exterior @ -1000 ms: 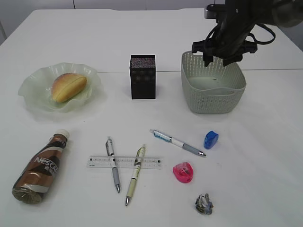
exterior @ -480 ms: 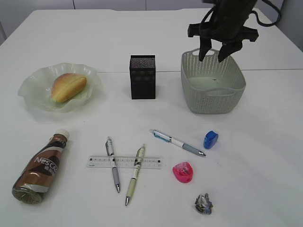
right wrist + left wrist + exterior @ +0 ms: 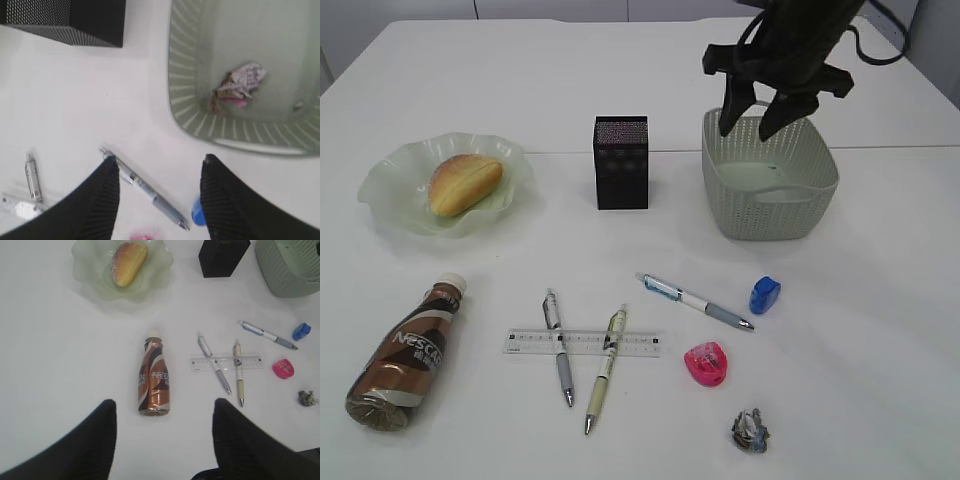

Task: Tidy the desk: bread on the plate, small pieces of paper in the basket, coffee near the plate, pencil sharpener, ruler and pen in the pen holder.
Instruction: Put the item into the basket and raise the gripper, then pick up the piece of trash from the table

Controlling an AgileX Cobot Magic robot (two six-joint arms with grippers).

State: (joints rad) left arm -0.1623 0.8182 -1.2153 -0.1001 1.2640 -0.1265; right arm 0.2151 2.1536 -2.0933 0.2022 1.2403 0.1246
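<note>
The bread (image 3: 465, 183) lies in the plate (image 3: 392, 214) at the left. The coffee (image 3: 408, 352) lies on its side, front left. The ruler (image 3: 582, 343) lies under two pens (image 3: 559, 347) (image 3: 605, 368); a third pen (image 3: 696, 301) lies to their right. Around it lie a blue sharpener (image 3: 765, 295), a pink sharpener (image 3: 707, 362) and a paper ball (image 3: 750, 430). My right gripper (image 3: 757, 115) hangs open and empty over the basket (image 3: 770, 205), which holds a crumpled paper (image 3: 239, 85). My left gripper (image 3: 162, 407) is open, high above the coffee (image 3: 154, 377).
The black mesh pen holder (image 3: 621, 162) stands between plate and basket, with its top showing nothing sticking out. The desk's far edge runs behind the basket. The right arm's dark links and cable rise at the top right.
My right gripper has shifted left over the basket's back rim and turned a little. The objects on the desk have not moved.
</note>
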